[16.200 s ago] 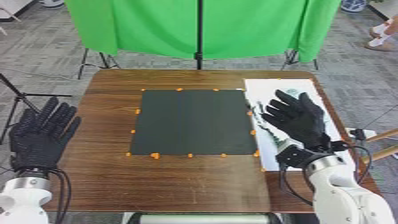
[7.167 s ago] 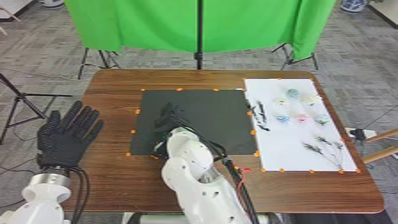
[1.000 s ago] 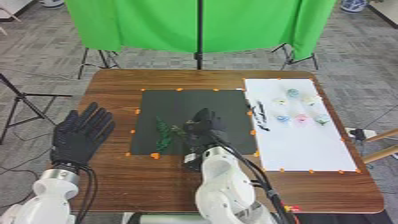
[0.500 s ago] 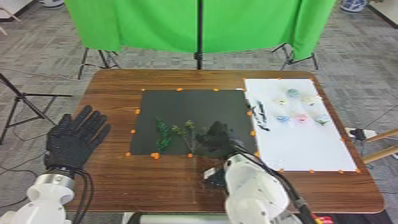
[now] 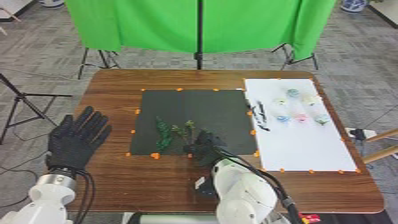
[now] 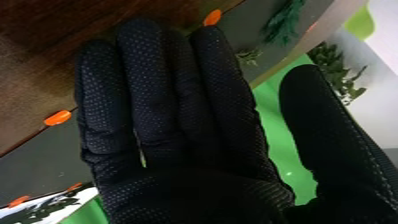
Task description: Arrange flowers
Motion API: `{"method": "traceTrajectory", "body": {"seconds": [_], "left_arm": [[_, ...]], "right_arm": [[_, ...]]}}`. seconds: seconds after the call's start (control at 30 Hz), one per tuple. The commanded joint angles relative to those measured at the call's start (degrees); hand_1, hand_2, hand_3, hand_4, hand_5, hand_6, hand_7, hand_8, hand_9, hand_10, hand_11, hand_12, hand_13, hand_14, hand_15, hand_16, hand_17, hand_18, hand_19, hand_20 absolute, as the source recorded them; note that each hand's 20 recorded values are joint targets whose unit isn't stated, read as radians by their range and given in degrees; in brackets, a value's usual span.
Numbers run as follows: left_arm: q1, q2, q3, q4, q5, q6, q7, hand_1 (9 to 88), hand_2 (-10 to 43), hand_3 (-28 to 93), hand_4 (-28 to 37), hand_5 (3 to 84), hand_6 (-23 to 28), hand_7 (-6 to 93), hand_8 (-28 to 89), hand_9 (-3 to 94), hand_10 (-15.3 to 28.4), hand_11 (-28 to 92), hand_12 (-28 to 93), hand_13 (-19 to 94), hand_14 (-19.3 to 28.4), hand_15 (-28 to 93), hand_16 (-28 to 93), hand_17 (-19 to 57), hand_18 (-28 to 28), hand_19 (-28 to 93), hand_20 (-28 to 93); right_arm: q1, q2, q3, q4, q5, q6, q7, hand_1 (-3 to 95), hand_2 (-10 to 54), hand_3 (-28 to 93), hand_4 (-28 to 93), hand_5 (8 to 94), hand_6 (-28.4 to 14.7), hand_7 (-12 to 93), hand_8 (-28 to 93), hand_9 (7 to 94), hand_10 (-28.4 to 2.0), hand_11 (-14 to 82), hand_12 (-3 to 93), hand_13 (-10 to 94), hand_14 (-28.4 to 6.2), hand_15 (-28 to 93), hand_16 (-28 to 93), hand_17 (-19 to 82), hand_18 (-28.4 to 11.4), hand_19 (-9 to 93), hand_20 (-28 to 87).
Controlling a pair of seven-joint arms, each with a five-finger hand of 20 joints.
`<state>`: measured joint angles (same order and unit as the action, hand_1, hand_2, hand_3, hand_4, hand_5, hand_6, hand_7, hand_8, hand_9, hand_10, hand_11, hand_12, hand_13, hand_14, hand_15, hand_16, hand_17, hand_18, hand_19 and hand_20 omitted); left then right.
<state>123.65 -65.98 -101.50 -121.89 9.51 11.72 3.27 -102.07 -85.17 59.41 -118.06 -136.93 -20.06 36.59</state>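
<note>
My right hand [image 5: 207, 148] is over the near edge of the black sheet [image 5: 195, 102], beside the lower part of a thin green sprig [image 5: 188, 128]. To the left of that sprig a darker green sprig [image 5: 163, 134] lies on the sheet. In the right wrist view my right hand [image 6: 178, 125] is open, its fingers straight and the thumb apart; the dark green sprig [image 6: 286, 22] appears beyond the fingertips. Pale flower heads, with a blue one [image 5: 283, 119] and a pink one [image 5: 301, 118], lie on the white sheet [image 5: 306, 150]. My left hand [image 5: 78, 140] is open at the table's left edge.
Orange markers [image 5: 155, 156] run along the edges of both sheets. A dark painted motif [image 5: 258, 114] is on the white sheet's left side. Behind the brown table [image 5: 133, 185] hangs a green cloth [image 5: 151, 25] with a black stand.
My right hand has moved off the thin sprig toward the right, then back left and nearer the table's front. The thin sprig now lies on the black sheet. My left hand has shifted slightly.
</note>
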Motion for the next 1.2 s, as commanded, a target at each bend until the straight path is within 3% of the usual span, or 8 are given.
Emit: {"method": "traceTrajectory", "body": {"seconds": [0.03, 0.13, 0.23, 0.43, 0.6, 0.97, 1.1, 1.2], "left_arm": [[1.59, -1.36, -0.29, 0.19, -0.45, -0.02, 0.14, 31.3, 16.2, 72, -27.0, 46.0, 8.4, 13.2, -8, 38.6, 14.5, 18, 13, 29, 14.6, 37, -5, -3.6, 12.9, 30, 15], [1.54, -1.46, -0.32, 0.21, -0.36, -0.24, 0.16, 31.2, 16.2, 72, -26.9, 46.0, 8.5, 13.2, -8, 38.5, 14.3, 18, 14, 29, 14.7, 37, -5, -3.6, 12.9, 30, 15], [1.41, -1.04, 0.07, 0.15, -0.57, 0.28, 0.58, 31.3, 16.2, 72, -26.9, 46.0, 8.4, 13.1, -8, 38.5, 14.4, 18, 14, 29, 14.7, 37, -5, -3.6, 12.9, 30, 15], [0.76, -1.33, 0.68, 0.06, -0.26, -0.46, 0.55, 31.5, 16.1, 72, -26.9, 46.0, 8.3, 13.4, -8, 38.5, 14.3, 18, 13, 29, 14.6, 37, -5, -3.6, 12.9, 30, 15], [0.68, -1.13, 0.62, -0.1, -0.51, 0.34, 0.6, 31.3, 16.1, 72, -26.9, 46.0, 8.4, 13.4, -8, 38.6, 14.3, 18, 14, 29, 14.7, 37, -5, -3.7, 13.0, 30, 15], [0.43, -0.82, 1.19, -0.24, -0.93, 1.21, 1.12, 31.6, 15.8, 72, -26.9, 46.2, 8.4, 13.6, -8, 38.8, 14.5, 18, 14, 29, 14.7, 38, -5, -3.7, 13.1, 30, 15], [0.38, -0.86, 1.37, -0.38, -0.96, 1.6, 0.97, 31.8, 15.8, 72, -27.0, 46.3, 8.4, 13.9, -8, 39.0, 14.5, 18, 14, 29, 14.7, 39, -5, -3.8, 13.1, 30, 15], [-0.08, -0.97, 1.75, -0.26, -0.82, 1.37, 0.91, 31.7, 15.8, 72, -27.0, 46.4, 8.5, 14.1, -8, 39.0, 14.5, 19, 14, 29, 14.8, 39, -5, -3.8, 13.1, 30, 15]], "right_arm": [[0.38, 1.5, 2.42, -0.8, 0.21, 4.01, 1.63, 29.8, 9.9, 70, -17, 78.4, -9.3, 13, -9, 73.5, -23.9, 20.0, 20.2, 63, -21.5, 49, 18, 37, -27.1, 87, 10], [1.63, 4.17, 4.48, -0.21, -3.06, 18.65, 0.77, 32.2, 5.0, 71, -17, 77.0, -8.6, 17, -8, 73.9, -23.5, 21.1, 20.7, 64, -20.9, 50, 19, 38, -26.8, 88, 11], [5.27, 5.6, 9.29, 1.53, -7.57, 23.91, 1.67, 38.7, -5.3, 71, -17, 77.9, -7.2, 22, -7, 76.4, -21.6, 24.4, 21.7, 67, -19.0, 53, 21, 40, -26.7, 90, 12], [12.03, 7.1, 16.51, 6.63, -9.79, 15.58, 4.56, 38.4, -9.4, 72, -18, 69.4, -10.0, 15, -9, 68.8, -23.3, 23.6, 20.5, 59, -20.7, 55, 21, 37, -26.9, 90, 13], [16.23, 8.22, 18.41, 11.79, -10.62, 9.43, 4.69, 39.9, -9.5, 73, -24, 58.2, -14.4, 11, -9, 51.8, -27.5, 19.6, 18.0, 35, -27.5, 61, 15, 28, -28.4, 90, 18], [21.27, 9.26, 16.21, 17.47, -12.03, -1.44, 0.4, 38.6, -9.5, 68, -28, 58.0, -15.2, 9, -8, 51.5, -26.9, 18.3, 18.4, 33, -28.0, 63, 17, 26, -28.4, 84, 35], [22.54, 8.05, 15.93, 20.77, -13.48, -5.05, -0.22, 38.8, -9.5, 67, -28, 56.4, -15.6, 7, -8, 52.3, -27.1, 14.2, 16.5, 36, -28.4, 68, 25, 27, -28.4, 86, 54], [23.45, 7.27, 15.82, 23.31, -14.46, -4.86, -0.07, 39.2, -9.5, 66, -28, 55.7, -15.8, 6, -8, 52.4, -27.3, 12.2, 15.7, 37, -28.4, 69, 27, 27, -28.4, 87, 57]]}}
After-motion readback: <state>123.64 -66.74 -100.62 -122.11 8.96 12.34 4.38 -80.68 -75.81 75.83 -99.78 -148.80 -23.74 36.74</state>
